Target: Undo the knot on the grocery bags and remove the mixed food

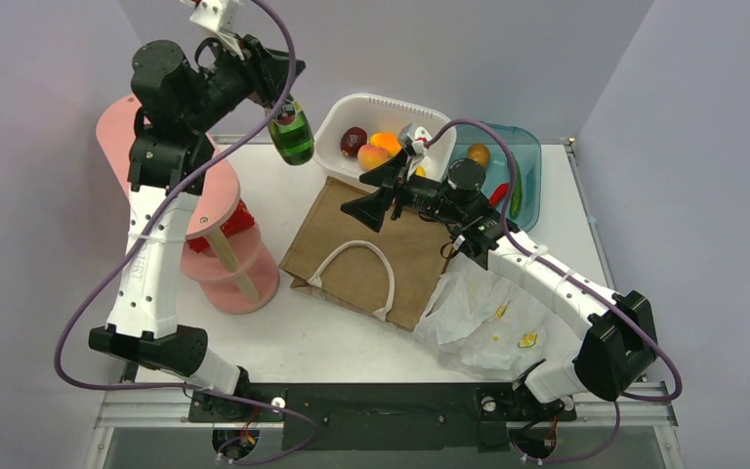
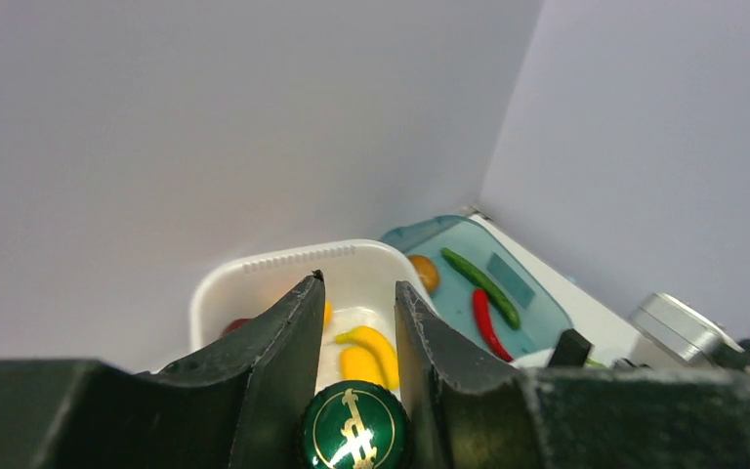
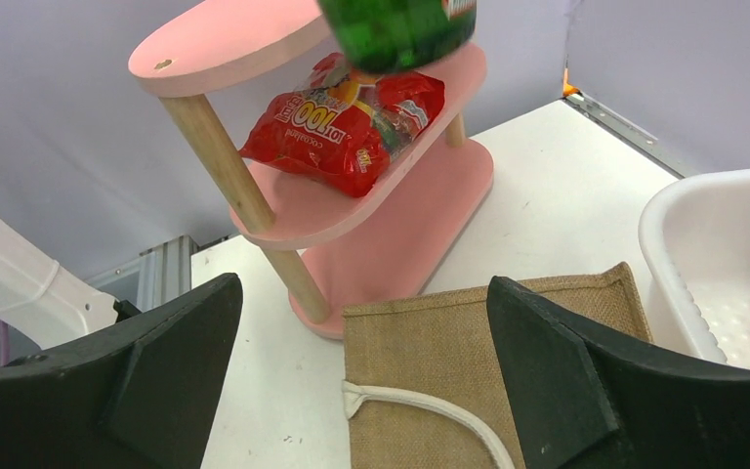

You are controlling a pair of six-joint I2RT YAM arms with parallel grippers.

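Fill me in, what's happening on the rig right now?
The left gripper holds the green bottle by its top, in the air beside the white basket. The right gripper is open above the brown bag, gripping nothing. The plastic bag lies slack at the near right; the cucumber and red pepper are in the teal tray.

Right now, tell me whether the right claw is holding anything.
No, the right claw is spread wide open above the brown burlap bag, with nothing gripped in it.
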